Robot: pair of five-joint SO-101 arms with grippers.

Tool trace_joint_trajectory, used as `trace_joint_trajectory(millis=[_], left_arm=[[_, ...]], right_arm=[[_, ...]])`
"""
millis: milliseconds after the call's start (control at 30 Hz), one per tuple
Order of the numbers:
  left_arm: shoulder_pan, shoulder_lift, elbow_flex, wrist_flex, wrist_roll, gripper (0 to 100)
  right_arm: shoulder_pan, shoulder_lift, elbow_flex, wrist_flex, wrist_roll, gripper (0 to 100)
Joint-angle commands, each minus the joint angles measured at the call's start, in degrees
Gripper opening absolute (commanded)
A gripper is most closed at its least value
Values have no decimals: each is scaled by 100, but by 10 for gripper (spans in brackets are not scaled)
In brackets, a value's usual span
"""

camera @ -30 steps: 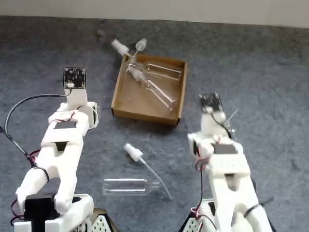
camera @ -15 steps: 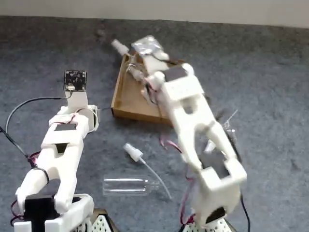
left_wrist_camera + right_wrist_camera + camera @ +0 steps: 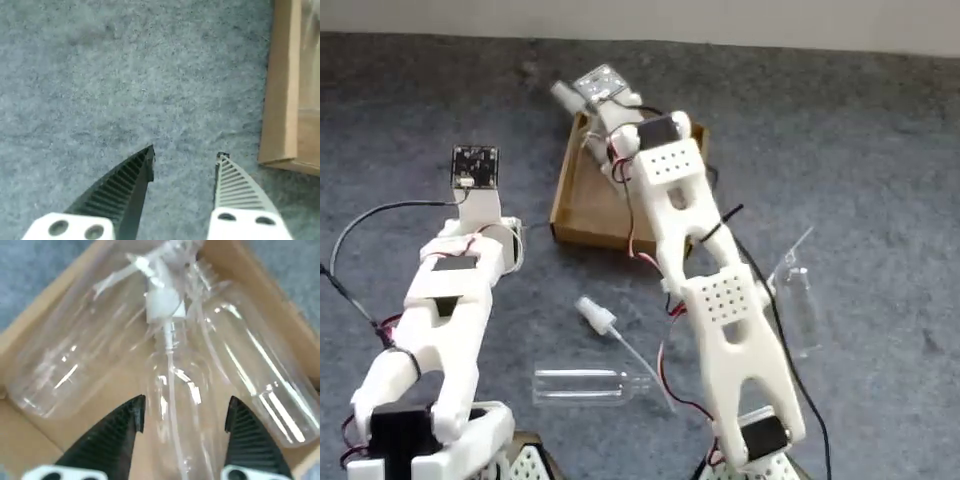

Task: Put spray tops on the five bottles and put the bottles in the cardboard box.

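The cardboard box (image 3: 567, 205) lies at the back centre of the carpet. My right arm (image 3: 670, 190) stretches over it. My right gripper (image 3: 185, 410) is open just above three clear bottles in the box (image 3: 45, 330); the middle bottle (image 3: 175, 390), with a white spray top (image 3: 162, 302), lies between the fingers. One loose spray top (image 3: 596, 316) with a long tube lies on the carpet, and an uncapped bottle (image 3: 582, 385) lies in front of it. Another clear bottle (image 3: 797, 300) lies to the right. My left gripper (image 3: 186, 155) is open over bare carpet beside the box wall (image 3: 282, 85).
A white spray head (image 3: 563, 97) pokes out past the box's back left corner. Grey carpet (image 3: 880, 150) covers the whole table, with open room at the far right and far left. The left arm (image 3: 455, 290) lies along the left side.
My right arm swung from its place at the right up and over the box, uncovering the bottle on the carpet at the right. The left arm stayed still.
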Motion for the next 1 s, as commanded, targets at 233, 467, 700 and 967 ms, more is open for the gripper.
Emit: trace_joint_trajectory(millis=[233, 467, 700, 967], left_arm=[[-57, -224, -4, -18, 9, 5], [-57, -224, -4, -18, 9, 5], [-57, -224, -4, -18, 9, 5], [-57, -224, -4, -18, 9, 5]], right_arm=[[127, 558, -611, 804, 387, 22], [259, 576, -1701, 1367, 281, 3], [444, 4, -2141, 1358, -229, 3], [462, -1077, -2070, 1367, -466, 3]])
